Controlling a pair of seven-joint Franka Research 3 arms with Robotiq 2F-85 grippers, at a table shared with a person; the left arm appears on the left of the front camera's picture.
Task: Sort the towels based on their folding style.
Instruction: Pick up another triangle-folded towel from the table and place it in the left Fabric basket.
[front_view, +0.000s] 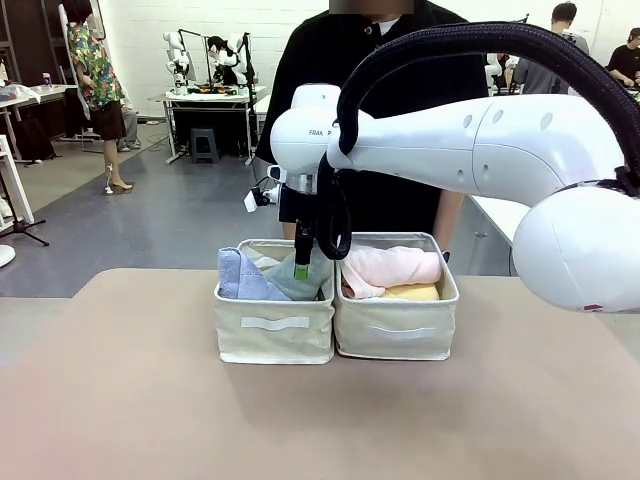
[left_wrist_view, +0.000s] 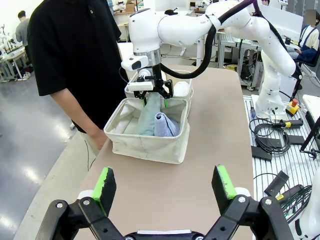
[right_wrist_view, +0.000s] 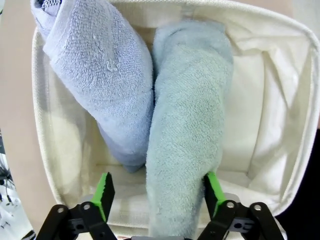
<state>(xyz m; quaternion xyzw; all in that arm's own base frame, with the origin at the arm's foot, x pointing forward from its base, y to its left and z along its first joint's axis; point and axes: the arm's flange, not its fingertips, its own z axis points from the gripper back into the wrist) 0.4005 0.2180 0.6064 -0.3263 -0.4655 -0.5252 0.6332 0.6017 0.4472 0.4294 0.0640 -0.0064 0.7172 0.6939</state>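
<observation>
With the grey-green cone-folded terry towel (right_wrist_view: 187, 150) lying between the parted fingers of the right gripper (right_wrist_view: 157, 192) beside the lavender-blue one (right_wrist_view: 100, 75) in the left cream fabric basket (front_view: 275, 340), sorting is judged nearly finished.

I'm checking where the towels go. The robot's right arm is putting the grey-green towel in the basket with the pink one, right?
Not quite. The right gripper has its jaws around the grey-green towel, but that basket holds the lavender-blue towel, not the pink one. The pink towel lies in the other basket, as the front view shows.
</observation>
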